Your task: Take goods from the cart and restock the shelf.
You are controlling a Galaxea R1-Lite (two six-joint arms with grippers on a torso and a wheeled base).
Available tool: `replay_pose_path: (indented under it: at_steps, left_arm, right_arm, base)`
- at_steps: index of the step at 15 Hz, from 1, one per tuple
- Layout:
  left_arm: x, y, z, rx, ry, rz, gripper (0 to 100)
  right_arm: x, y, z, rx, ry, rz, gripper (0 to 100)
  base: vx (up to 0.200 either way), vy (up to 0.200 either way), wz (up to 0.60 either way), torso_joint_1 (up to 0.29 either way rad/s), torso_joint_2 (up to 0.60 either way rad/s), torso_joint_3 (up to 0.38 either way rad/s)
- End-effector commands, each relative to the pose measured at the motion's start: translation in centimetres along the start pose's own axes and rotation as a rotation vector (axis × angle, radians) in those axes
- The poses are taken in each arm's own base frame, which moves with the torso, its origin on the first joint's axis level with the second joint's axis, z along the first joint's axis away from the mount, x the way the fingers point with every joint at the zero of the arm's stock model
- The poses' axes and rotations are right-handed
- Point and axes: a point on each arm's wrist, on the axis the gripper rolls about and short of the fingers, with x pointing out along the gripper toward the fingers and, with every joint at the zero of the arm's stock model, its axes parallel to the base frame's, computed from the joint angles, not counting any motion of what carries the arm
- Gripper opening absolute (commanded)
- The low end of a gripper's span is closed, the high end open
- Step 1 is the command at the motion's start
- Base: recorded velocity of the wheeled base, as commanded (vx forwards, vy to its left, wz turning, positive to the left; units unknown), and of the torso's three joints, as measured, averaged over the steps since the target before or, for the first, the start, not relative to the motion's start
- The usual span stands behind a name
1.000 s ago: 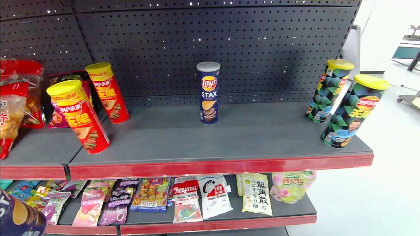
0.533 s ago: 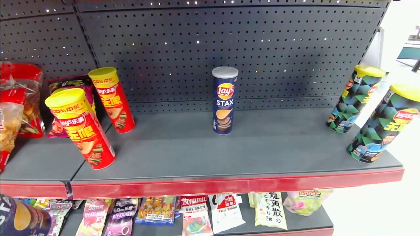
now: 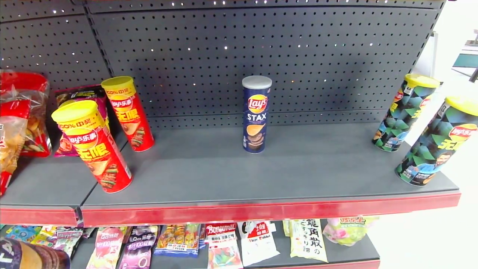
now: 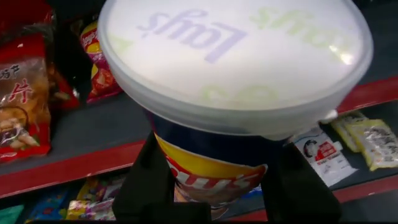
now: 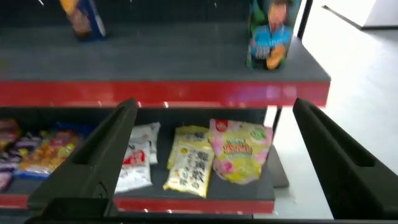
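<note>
A dark blue chip can with a white lid sits between the black fingers of my left gripper, which is shut on it. The same can pokes in at the head view's lower left corner, below the grey shelf board with its red front edge. A matching blue can stands upright at the back middle of that board. My right gripper is open with nothing between its fingers, level with the red shelf edge.
Two red cans stand at the shelf's left beside snack bags. Two green-and-black cans stand at its right end. Flat candy bags lie on the lower shelf. A wide bare stretch lies around the blue can.
The head camera shifted early on, so the whole shelf sits lower and further right. The held blue can has slid a little right and lower in the corner.
</note>
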Motion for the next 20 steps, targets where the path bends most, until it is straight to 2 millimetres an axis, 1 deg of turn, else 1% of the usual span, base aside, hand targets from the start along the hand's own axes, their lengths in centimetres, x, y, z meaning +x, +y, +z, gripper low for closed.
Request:
replay_pose_path:
  at_steps: [1,2,4,5,6,7,8,9,10,11,12,13,14,16,17,18,20]
  left_arm:
    - [-0.4,-0.1,1.1,-0.024,-0.043,-0.014,0]
    - [-0.5,-0.1,1.4,-0.056,-0.050,-0.014,0]
    - [-0.1,0.2,1.9,-0.149,-0.035,-0.034,0]
    - [0.0,0.1,1.9,-0.198,-0.026,-0.092,0]
    - [-0.1,0.0,1.9,-0.236,-0.024,-0.172,0]
    - [-0.1,0.0,1.8,-0.242,-0.020,-0.194,0]
    - [0.0,0.0,1.8,-0.244,-0.014,-0.194,0]
    - [0.0,0.0,1.8,-0.244,-0.012,-0.193,0]
    - [0.0,0.0,1.8,-0.243,-0.013,-0.191,0]
    - [0.0,0.0,1.7,-0.232,-0.012,-0.191,0]
    - [0.0,0.0,1.7,-0.222,-0.011,-0.191,0]
    - [0.2,0.1,1.7,-0.198,-0.007,-0.191,0]
    - [0.3,0.1,1.8,-0.190,-0.003,-0.190,0]
    - [0.4,0.2,1.8,-0.177,0.002,-0.190,0]
    - [0.5,0.2,1.7,-0.176,0.009,-0.192,0]
    - [0.6,0.2,1.7,-0.179,0.013,-0.192,0]
    - [0.8,0.3,1.7,-0.184,0.022,-0.191,0]
  right_arm:
    - [3.9,0.2,7.8,-0.026,0.074,0.231,100]
    - [5.0,0.4,7.9,-0.070,0.108,0.334,100]
    - [8.6,0.9,8.4,-0.118,0.217,0.472,100]
    - [10.3,1.4,9.1,-0.113,0.248,0.532,100]
    - [11.8,2.0,9.9,-0.113,0.265,0.563,100]
    - [13.5,2.6,10.5,-0.113,0.292,0.594,100]
    - [14.5,3.0,10.8,-0.114,0.303,0.610,100]
    - [16.4,4.1,11.4,-0.111,0.318,0.662,100]
    - [17.6,5.0,11.6,-0.102,0.314,0.691,100]
    - [19.9,6.3,11.7,-0.089,0.298,0.706,100]
    - [21.1,7.0,11.5,-0.088,0.288,0.699,100]
    - [24.6,8.7,10.7,-0.081,0.244,0.679,100]
    - [26.3,9.7,10.3,-0.074,0.226,0.678,100]
    - [29.4,10.9,9.4,-0.077,0.233,0.627,100]
    - [30.7,11.5,9.4,-0.077,0.232,0.607,100]
    - [31.9,12.1,9.2,-0.070,0.232,0.604,100]
    - [33.5,13.7,9.3,-0.073,0.219,0.585,100]
  base:
    - [0.000,0.000,0.00,0.000,0.00,0.000]
    - [0.000,0.000,0.00,0.000,0.00,0.000]
    - [0.000,0.000,0.00,0.000,0.00,0.000]
    - [0.000,0.000,0.00,0.000,0.00,0.000]
    - [0.000,0.000,0.00,0.000,0.00,0.000]
    - [0.000,0.000,0.00,0.000,0.00,0.000]
    - [0.000,0.000,0.00,0.000,0.00,0.000]
    - [0.000,0.000,0.00,0.000,0.00,0.000]
    - [0.000,0.000,0.00,0.000,0.00,0.000]
    - [0.000,0.000,0.00,0.000,0.00,0.000]
    - [0.000,0.000,0.00,0.000,0.00,0.000]
    - [0.000,0.000,0.00,0.000,0.00,0.000]
    - [0.000,0.000,0.00,0.000,0.00,0.000]
    - [0.000,0.000,0.00,0.000,0.00,0.000]
    - [0.000,0.000,0.00,0.000,0.00,0.000]
    - [0.000,0.000,0.00,0.000,0.00,0.000]
    - [0.000,0.000,0.00,0.000,0.00,0.000]
